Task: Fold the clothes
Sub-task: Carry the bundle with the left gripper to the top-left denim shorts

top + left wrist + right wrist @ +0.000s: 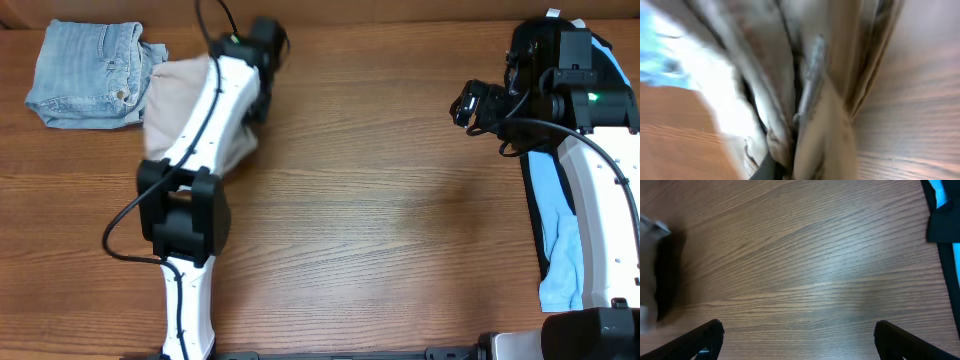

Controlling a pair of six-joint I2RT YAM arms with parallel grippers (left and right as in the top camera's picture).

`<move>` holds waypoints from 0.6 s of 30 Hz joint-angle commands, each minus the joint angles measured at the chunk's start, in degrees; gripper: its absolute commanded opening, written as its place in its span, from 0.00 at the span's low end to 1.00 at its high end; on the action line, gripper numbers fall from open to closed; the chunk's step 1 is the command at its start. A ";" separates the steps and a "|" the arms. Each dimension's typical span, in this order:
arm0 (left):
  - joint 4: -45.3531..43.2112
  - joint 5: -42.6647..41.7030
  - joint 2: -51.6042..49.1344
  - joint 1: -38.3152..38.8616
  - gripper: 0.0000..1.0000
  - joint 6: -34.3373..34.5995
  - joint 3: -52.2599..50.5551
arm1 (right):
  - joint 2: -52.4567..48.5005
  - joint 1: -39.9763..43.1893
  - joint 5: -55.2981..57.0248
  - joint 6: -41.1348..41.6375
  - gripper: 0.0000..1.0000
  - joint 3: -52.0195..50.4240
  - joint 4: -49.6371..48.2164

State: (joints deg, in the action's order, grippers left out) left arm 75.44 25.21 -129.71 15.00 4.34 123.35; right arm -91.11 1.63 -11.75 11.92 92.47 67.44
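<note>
While its fingers pinch tight on a gathered bunch of cloth, the left gripper (pixel 259 106) points down at the right edge of the khaki shorts (pixel 178 98), and the wrist view is filled with beige folds running upward from the jaws. Behind the fingers, the black wrist sits high near the table's far edge. The white forearm slants back across the shorts to a black elbow block near the front left. The shorts hang from the left gripper over the far left of the wooden table (pixel 380 210), partly hidden under that arm. They look rumpled, their left edge touching the folded denim shorts (pixel 85 68) in the corner. Up close the fabric is creased into long pleats, blurred, with a pale patch showing on the left. Over on the right, the right gripper (pixel 800 347) holds its two black fingers spread wide above bare wood, gripping nothing. Its arm bends back over a black and light-blue garment (pixel 562 255) at the table's right edge.
</note>
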 commanded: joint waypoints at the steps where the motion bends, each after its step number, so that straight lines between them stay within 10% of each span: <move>1: 3.21 1.70 0.96 -0.79 0.04 -1.27 13.81 | 0.55 0.37 0.15 -0.44 1.00 0.50 -0.26; 18: 6.49 0.46 1.03 -9.38 0.04 -7.45 43.39 | 0.55 0.37 0.13 -0.42 1.00 0.50 -0.02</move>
State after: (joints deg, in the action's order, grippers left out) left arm 83.00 24.25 -129.73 9.32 -0.54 162.36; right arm -91.11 1.63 -11.77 11.94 92.47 67.53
